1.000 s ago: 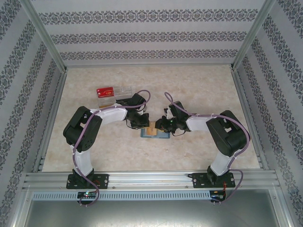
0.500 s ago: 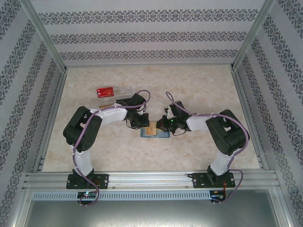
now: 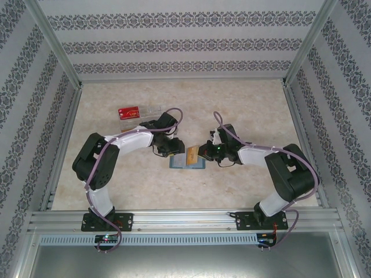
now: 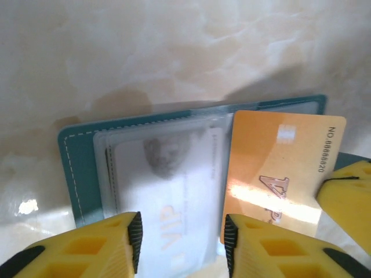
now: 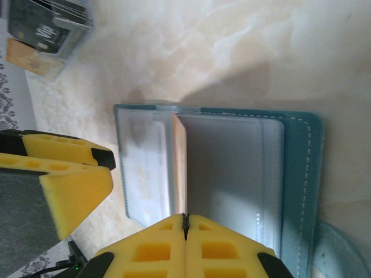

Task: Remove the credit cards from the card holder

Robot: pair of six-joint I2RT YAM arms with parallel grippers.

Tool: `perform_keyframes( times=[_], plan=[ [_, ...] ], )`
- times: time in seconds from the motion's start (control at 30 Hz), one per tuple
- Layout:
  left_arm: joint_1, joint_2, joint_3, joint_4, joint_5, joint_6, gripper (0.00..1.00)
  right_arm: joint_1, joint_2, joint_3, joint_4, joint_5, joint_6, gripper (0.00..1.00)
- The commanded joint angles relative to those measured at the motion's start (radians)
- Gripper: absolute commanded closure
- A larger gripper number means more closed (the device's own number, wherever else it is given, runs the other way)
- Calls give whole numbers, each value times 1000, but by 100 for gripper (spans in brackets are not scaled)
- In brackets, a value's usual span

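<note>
R gripper (image 5: 184,220) tilted credit card (image 4: 278,168) up; long axis across fingers (image 5: 226,249).

The gold credit card (image 4: 278,162) carries along one long edge the print "NO.8888820", the last digits not fully sure, and the large "V" of a partly covered logo. The pale card (image 4: 168,191) under the clear sleeve of the card holder (image 4: 75,174) shows a faint "VIP". The red card (image 3: 128,113) bears a white "VIP".

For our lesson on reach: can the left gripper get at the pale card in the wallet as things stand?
Probably not directly. The left gripper hangs open close over the pale card, but a clear sleeve covers its face, so it would likely need sliding out.
</note>
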Motion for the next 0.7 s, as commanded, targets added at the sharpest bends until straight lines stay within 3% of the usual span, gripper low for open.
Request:
perform_keyframes(
  times=[0.0,0.27,0.5,0.67],
  plan=[
    [11,-100,-1,6,-2,-26,50,-14,-64,-7,6,-22,-31,100],
    [52,-274,-160,234,96,-99,27,-23,-179,-19,98,-98,18,100],
    [63,-318,-202,437,241,-275,26,-31,-164,7,323,-230,187,100],
    [65,-331,-180,470,278,-302,28,-35,-148,23,373,-256,227,100]
  ],
)
